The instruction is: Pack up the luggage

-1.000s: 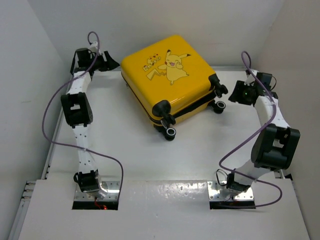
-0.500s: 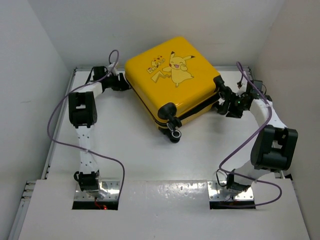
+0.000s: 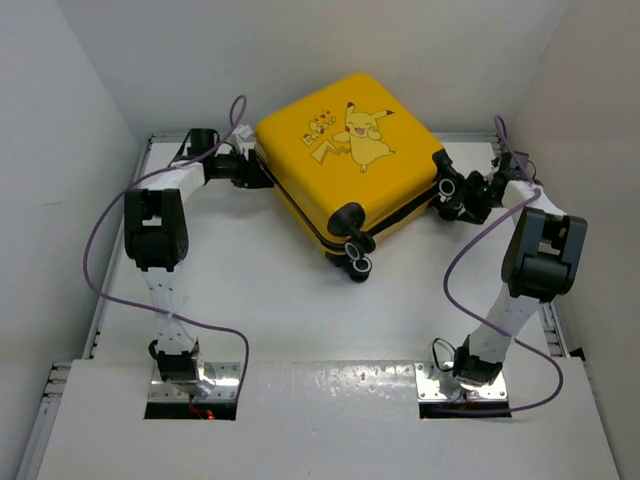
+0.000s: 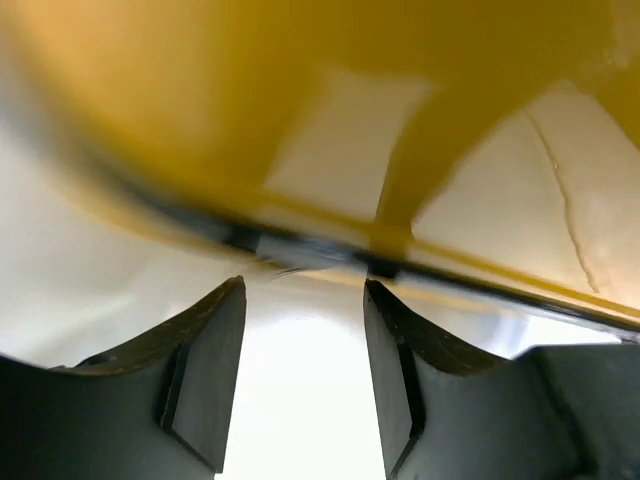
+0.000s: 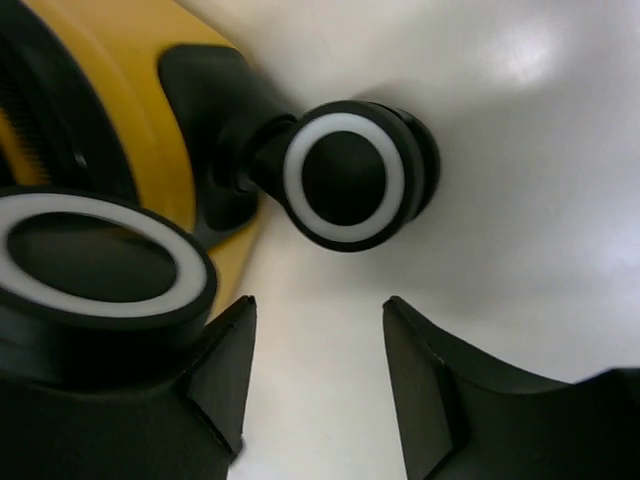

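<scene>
Luggage (image 3: 350,165) closed, flat on table (image 3: 260,300) toward the back. Left pincer (image 4: 303,290) at its seam, right pincer (image 5: 318,305) by 1 wheel (image 5: 345,178), both gaping, empty; probably bracketing it for a shove or turn.

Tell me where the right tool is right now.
Top view, right side: the right tool sits at the luggage's right corner, its jaws apart just short of a black wheel.
</scene>
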